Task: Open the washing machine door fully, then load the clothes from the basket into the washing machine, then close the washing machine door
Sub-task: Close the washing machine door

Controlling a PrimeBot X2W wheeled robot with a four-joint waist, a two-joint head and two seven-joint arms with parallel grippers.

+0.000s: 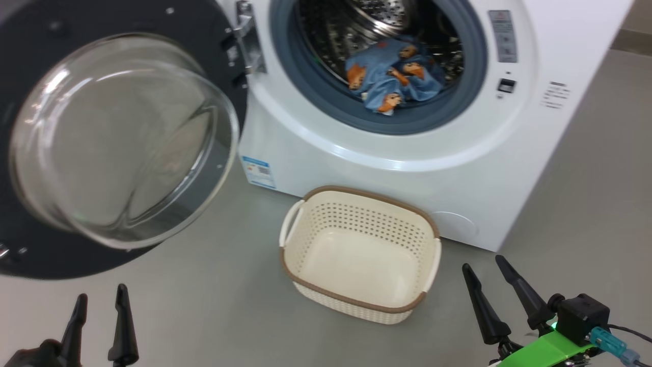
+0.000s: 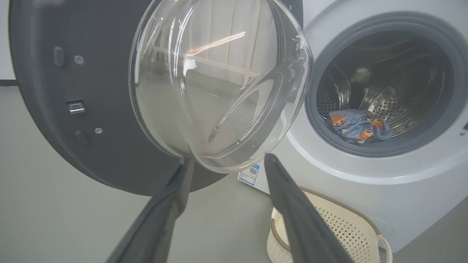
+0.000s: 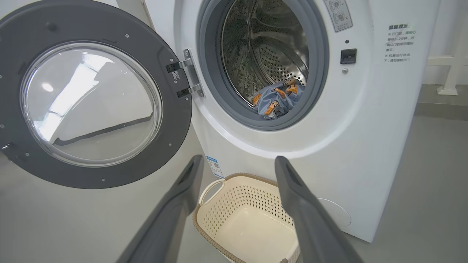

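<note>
The door (image 1: 122, 137) is seen swung open at left, just ahead of left gripper (image 1: 102, 293) — nearer than right gripper (image 1: 483, 262); both are held wide, empty

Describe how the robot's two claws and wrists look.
Left claw: two long, tapering black fingers on a dark base. Right claw: the same pointed black fingers, mounted on a bright green bracket with a black boxy module and a teal connector trailing a dark cable.

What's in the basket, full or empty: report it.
Empty: the basket shows its bare bottom; the clothes lie inside the washing machine.
</note>
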